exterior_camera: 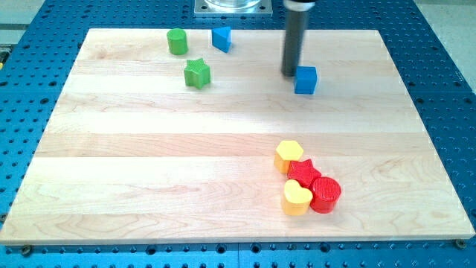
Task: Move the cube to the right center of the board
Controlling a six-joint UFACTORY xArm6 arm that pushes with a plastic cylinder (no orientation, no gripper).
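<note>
You'll find my tip [290,74] just left of the blue cube [306,80], up top on the tabletop [149,149]. The green star [197,73] and green cylinder [177,41] sit well left.

I can't find any words, numbers, labels or signs to read anywhere in this view. The blocks are plain colors, and the wooden worktop [149,149] has nothing written on it.

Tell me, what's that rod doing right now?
My tip just left of the blue cube, at the wooden board's top. Path to right center clear.
</note>
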